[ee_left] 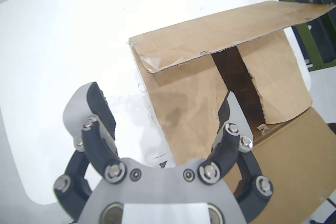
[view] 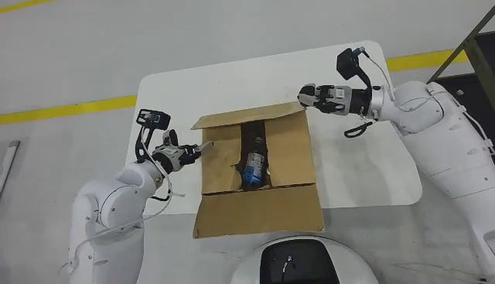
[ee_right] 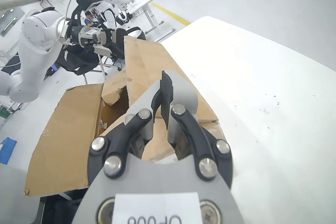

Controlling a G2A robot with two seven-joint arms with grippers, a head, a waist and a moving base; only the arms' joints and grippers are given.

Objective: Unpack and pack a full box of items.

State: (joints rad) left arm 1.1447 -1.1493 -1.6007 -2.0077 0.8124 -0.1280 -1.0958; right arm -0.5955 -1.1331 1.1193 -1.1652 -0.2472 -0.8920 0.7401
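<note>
By far flap (view: 247, 118) at 1 o'clock corner of box (view: 290, 160): right gripper (view: 302, 96), fingers shut on nothing. Left gripper (view: 204, 145) at box's 9 o'clock, fingers apart. Box mid-table (view: 356, 160), bottle (view: 254, 164) inside.

Right tool (ee_right: 165, 86), fingers closed and empty, by the raised flap (ee_right: 139, 64) of the open cardboard box (ee_right: 65, 135) standing on the white tabletop (ee_right: 249, 78).

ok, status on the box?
Left gripper open at cardboard box end. Right gripper shut and empty by far flap, lifted. Bottle inside; inner flaps partly cover it.
</note>
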